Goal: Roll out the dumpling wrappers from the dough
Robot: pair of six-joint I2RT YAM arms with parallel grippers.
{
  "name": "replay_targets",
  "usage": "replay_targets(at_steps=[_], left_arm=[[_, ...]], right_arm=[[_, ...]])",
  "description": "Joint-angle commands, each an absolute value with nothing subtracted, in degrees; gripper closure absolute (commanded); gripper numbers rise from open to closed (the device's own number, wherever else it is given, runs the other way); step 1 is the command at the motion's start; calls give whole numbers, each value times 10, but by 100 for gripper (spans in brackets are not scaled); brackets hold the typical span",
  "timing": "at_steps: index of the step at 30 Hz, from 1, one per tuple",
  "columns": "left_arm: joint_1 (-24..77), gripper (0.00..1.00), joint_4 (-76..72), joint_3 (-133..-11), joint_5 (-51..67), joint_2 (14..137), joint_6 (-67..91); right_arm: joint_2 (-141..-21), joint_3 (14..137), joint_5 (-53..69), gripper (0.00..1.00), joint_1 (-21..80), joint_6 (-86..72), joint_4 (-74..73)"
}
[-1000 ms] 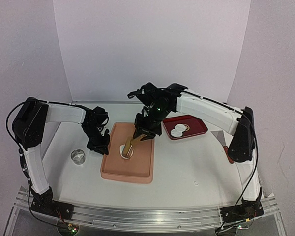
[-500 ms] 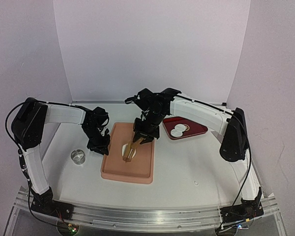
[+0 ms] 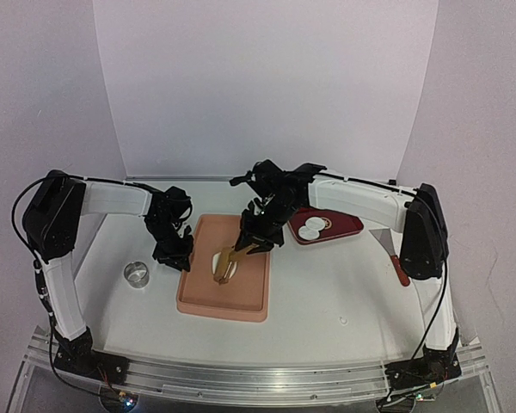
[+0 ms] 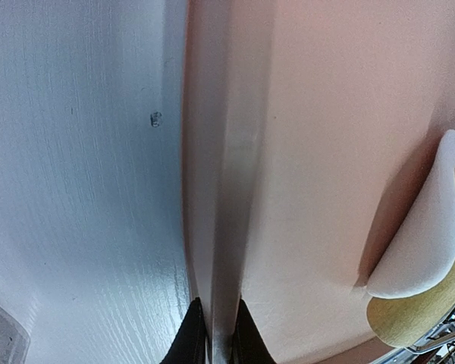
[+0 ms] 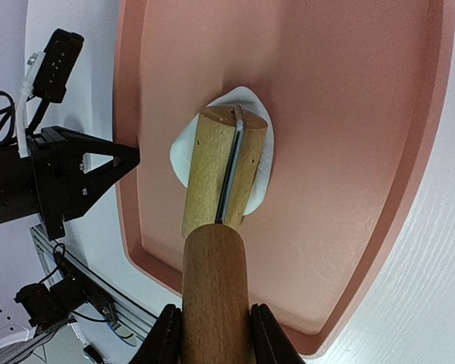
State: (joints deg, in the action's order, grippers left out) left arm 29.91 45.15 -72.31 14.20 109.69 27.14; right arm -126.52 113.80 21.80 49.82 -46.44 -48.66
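The dough point(image 5: 182, 149) is a flat white piece in the pink tray point(image 3: 245, 301), curling up at one edge point(image 4: 425, 235). A wooden rolling pin point(image 5: 224, 163) lies on top of it. My right gripper point(image 5: 214, 312) is shut on the pin's handle point(image 5: 216, 280); from above it point(image 3: 248, 239) hangs at the tray's right rim, toward the back right corner. My left gripper point(image 4: 217, 303) is shut on the tray's left rim point(image 4: 221, 189), seen from above at the tray's far left edge point(image 3: 177, 256). Two dumpling wrappers point(image 3: 310, 229) lie in a red tray point(image 3: 348, 225).
A metal ring cutter point(image 3: 138, 274) sits on the white table left of the pink tray. A scraper with a red handle point(image 3: 389, 247) lies at the right, beside the right arm's upright link. White walls close in the back and both sides.
My right gripper has drawn the rolling pin a little toward the near side over the dough, and its arm has swung. The left gripper has stayed on the rim.
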Motion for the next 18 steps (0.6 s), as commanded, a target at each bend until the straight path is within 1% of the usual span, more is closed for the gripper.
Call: replay_targets(at_steps=[1, 9, 18], left_arm=[[309, 100, 475, -712, 134, 1158, 277], [309, 100, 481, -724, 105, 1187, 275], [304, 100, 477, -726, 85, 1231, 264]], right_arm=[[-1335, 1016, 99, 100, 462, -438, -635], [-1345, 923, 108, 100, 421, -392, -625], [-1313, 855, 118, 100, 397, -358, -630]])
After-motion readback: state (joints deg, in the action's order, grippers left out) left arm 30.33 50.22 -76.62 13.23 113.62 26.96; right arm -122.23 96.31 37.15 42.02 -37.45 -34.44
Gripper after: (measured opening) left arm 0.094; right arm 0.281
